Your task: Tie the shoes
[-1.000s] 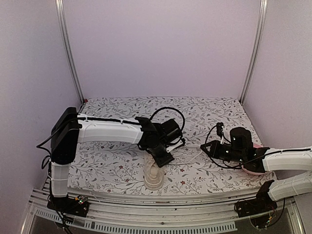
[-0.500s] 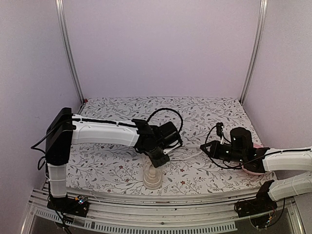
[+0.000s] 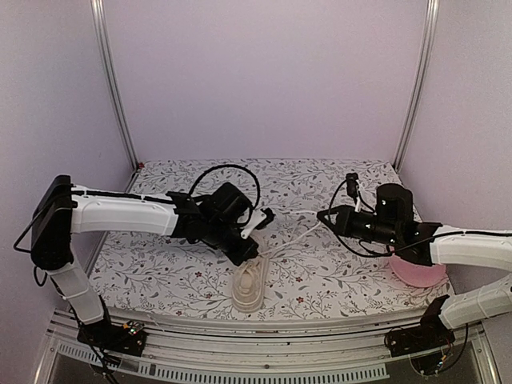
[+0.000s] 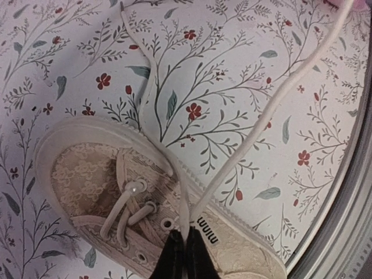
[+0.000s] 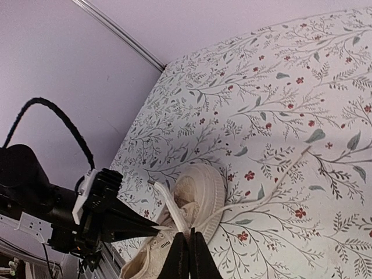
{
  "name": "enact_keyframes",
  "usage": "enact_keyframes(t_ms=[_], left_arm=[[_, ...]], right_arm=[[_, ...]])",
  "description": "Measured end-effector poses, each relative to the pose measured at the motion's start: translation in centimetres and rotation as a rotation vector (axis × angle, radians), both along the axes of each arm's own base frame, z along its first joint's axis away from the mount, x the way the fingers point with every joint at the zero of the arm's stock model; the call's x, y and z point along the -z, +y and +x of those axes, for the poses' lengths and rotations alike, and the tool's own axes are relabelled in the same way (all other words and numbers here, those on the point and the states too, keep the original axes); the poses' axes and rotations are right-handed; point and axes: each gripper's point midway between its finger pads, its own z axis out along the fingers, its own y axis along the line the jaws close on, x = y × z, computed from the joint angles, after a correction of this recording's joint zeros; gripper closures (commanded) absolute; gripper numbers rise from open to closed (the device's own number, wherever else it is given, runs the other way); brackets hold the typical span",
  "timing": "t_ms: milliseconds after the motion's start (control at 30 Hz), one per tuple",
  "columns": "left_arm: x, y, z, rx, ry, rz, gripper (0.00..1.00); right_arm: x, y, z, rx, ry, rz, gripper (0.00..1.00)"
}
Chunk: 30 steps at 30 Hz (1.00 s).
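The cream shoe [image 3: 248, 286] lies near the table's front edge, toe toward the back wall. In the left wrist view the shoe [image 4: 87, 174] fills the lower left, and my left gripper [image 4: 185, 241] is shut on a white lace [image 4: 185, 203] just above the eyelets. A second lace [image 4: 273, 104] runs taut up and to the right. My right gripper [image 5: 189, 238] is shut on a lace [image 5: 171, 206] above the shoe [image 5: 203, 186]. From above, my left gripper [image 3: 252, 256] sits over the shoe, and my right gripper [image 3: 322, 216] is off to the right.
A round pink plate [image 3: 420, 272] sits at the right under my right forearm. A metal rail [image 4: 356, 192] borders the floral cloth at the near edge. Plain walls close in the back and both sides. A loose lace strand [image 5: 279, 180] lies on the cloth.
My left gripper has shut on a lace and drawn back to the left. My right gripper has moved up and away from the plate, pulling its lace taut.
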Motion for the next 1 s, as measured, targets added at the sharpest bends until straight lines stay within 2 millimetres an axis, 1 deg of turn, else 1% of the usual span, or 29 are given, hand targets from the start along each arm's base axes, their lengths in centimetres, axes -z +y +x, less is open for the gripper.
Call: enact_keyframes(t_ms=[67,133,200,300,467,567,733,933,1000], left_arm=[[-0.1,0.3,0.0,-0.004,0.025,-0.061,0.96],[-0.4,0.7,0.2,-0.009,0.048,-0.131,0.95],[-0.7,0.9,0.4,-0.01,0.06,-0.186,0.92],[-0.9,1.3,0.4,-0.006,0.078,-0.26,0.9],[-0.8,1.6,0.7,0.007,0.109,-0.345,0.87],[-1.2,1.2,0.9,0.026,0.119,-0.398,0.85],[-1.5,0.2,1.0,0.066,0.134,-0.462,0.79],[-0.4,0.0,1.3,0.074,0.17,-0.473,0.68],[0.0,0.0,1.6,0.069,0.178,-0.467,0.66]], right_arm=[[-2.3,0.9,0.8,-0.015,-0.044,0.022,0.98],[-4.0,1.8,1.6,-0.026,-0.078,0.034,0.98],[-4.9,2.5,2.3,-0.035,-0.096,0.035,0.98],[-5.1,3.7,3.3,-0.052,-0.103,0.024,0.98],[-4.8,5.3,4.6,-0.078,-0.095,0.012,0.98],[-5.2,6.0,5.3,-0.085,-0.1,0.014,0.98],[-6.4,7.0,6.2,-0.092,-0.12,0.029,0.98],[-7.0,8.0,7.0,-0.104,-0.132,0.036,0.98],[-6.8,8.2,7.3,-0.106,-0.133,0.032,0.98]])
